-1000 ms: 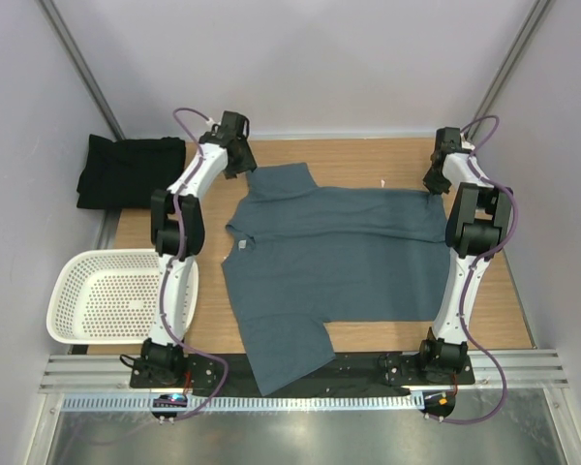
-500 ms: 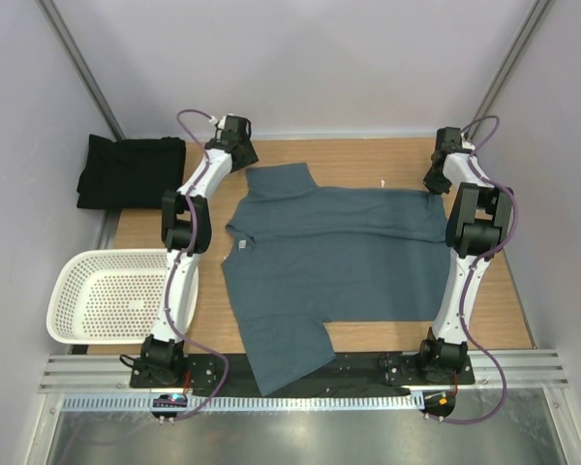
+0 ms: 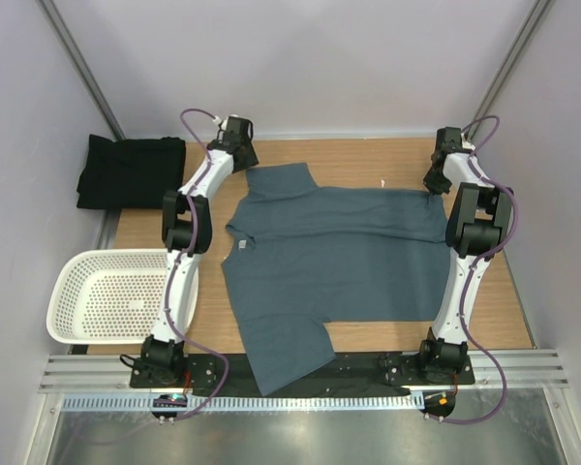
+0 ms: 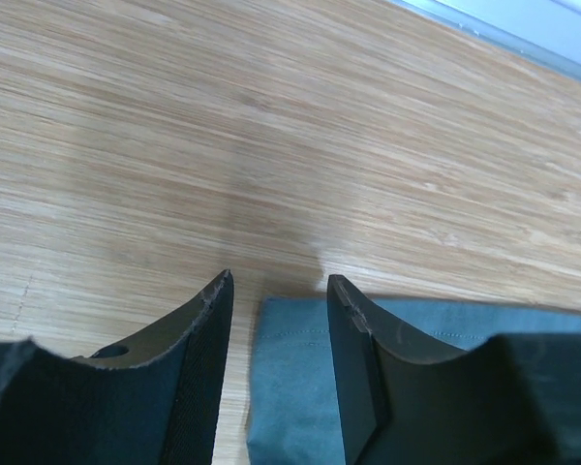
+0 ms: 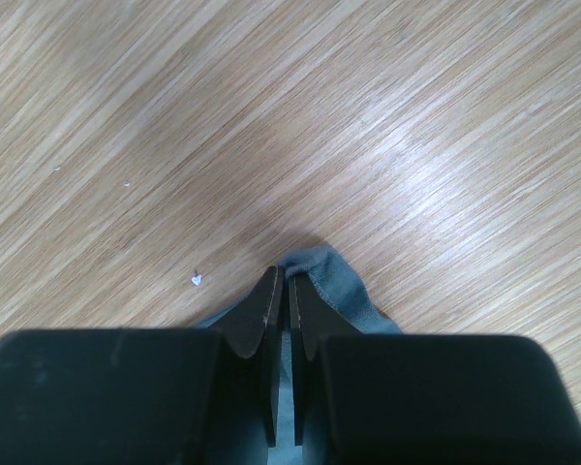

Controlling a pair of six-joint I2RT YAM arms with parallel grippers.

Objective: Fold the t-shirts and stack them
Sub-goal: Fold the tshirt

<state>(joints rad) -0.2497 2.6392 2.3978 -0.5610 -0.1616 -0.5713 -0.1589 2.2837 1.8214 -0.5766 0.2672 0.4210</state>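
Note:
The slate blue-grey t-shirt (image 3: 339, 252) lies spread flat on the wooden table, its white label (image 3: 240, 246) at the left. My left gripper (image 3: 244, 161) is at the far left sleeve. In the left wrist view it (image 4: 279, 283) stands open, and the sleeve's corner (image 4: 290, 378) lies between the fingers, which do not pinch it. At the shirt's far right corner my right gripper (image 3: 432, 184) is shut on a bunched fold of the cloth (image 5: 334, 276), which pokes out past its tips (image 5: 282, 274). The black t-shirt (image 3: 131, 171) lies folded at the far left, partly over the table's edge.
A white perforated basket (image 3: 116, 295) sits at the left beside the left arm. The shirt's near sleeve hangs over the front edge by the arm bases (image 3: 290, 368). Bare wood (image 3: 368, 155) runs along the back behind the shirt. A small white speck (image 5: 196, 279) lies near the right gripper.
The left wrist has shifted slightly right along the back of the table, over the sleeve corner, and its jaws have narrowed a little. The right arm and the shirt have not moved.

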